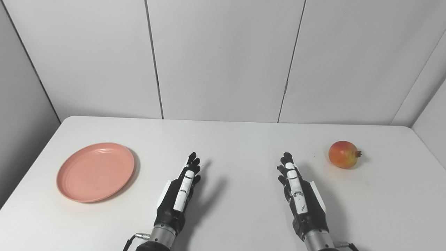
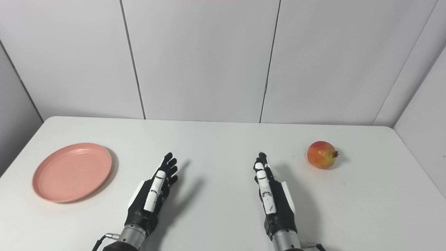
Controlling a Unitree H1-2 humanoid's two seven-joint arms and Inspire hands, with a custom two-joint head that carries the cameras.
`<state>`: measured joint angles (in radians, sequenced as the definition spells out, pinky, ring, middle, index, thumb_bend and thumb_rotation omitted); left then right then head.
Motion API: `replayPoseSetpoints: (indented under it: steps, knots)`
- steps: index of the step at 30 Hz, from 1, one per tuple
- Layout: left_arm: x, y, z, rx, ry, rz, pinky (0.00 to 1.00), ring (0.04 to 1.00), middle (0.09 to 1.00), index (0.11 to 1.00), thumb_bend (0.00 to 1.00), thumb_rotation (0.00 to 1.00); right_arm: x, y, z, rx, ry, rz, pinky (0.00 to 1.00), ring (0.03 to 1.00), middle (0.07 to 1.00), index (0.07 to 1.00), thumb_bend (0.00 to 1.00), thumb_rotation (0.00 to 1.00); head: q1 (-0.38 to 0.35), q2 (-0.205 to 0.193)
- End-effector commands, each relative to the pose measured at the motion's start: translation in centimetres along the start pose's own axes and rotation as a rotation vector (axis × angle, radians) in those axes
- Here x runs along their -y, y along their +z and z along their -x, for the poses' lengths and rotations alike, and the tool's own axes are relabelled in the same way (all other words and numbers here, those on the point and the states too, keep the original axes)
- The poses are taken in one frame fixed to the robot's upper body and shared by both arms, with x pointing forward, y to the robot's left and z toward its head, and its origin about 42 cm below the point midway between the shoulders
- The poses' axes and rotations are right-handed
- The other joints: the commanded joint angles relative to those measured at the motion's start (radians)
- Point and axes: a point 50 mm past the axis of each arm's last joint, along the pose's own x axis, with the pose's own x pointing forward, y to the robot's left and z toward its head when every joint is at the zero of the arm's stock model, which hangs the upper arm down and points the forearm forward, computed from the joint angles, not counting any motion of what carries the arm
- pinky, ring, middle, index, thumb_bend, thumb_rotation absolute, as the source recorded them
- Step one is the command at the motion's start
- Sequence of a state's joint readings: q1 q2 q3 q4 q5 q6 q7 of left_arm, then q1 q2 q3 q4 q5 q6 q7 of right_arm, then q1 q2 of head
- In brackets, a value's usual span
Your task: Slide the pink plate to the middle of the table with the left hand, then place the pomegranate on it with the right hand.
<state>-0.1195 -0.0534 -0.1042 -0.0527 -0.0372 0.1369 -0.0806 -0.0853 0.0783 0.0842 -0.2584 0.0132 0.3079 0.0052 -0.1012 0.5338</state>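
A pink plate (image 1: 95, 171) lies empty on the left side of the white table (image 1: 230, 139). A red-yellow pomegranate (image 1: 344, 154) sits on the right side. My left hand (image 1: 181, 191) is open and empty, fingers stretched forward, to the right of the plate and apart from it. My right hand (image 1: 298, 193) is open and empty, fingers stretched forward, to the left of the pomegranate and nearer to me. The scene also shows in the right eye view: plate (image 2: 72, 172), pomegranate (image 2: 322, 154), left hand (image 2: 153, 195), right hand (image 2: 270, 195).
Grey wall panels (image 1: 223, 59) stand just behind the table's far edge and close in at both sides.
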Motion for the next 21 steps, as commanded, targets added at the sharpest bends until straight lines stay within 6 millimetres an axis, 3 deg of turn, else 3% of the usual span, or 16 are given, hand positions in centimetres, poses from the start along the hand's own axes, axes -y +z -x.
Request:
replayPoseSetpoints:
  steps: [1, 21]
  knots:
    - [0.5, 0.95, -0.44, 0.046, -0.015, -0.011, 1.0, 1.0, 1.0, 1.0, 0.43, 1.0, -0.36, 1.34, -0.62, 0.062, 0.016, -0.005, 1.0, 0.99, 0.997, 0.997, 0.28, 1.0, 0.0, -0.001]
    - [0.48, 0.77, -0.4, 0.045, -0.019, -0.006, 1.0, 1.0, 1.0, 1.0, 0.44, 1.0, -0.33, 1.24, -0.6, 0.057, 0.023, -0.002, 1.0, 0.988, 0.995, 0.995, 0.29, 1.0, 0.0, -0.004]
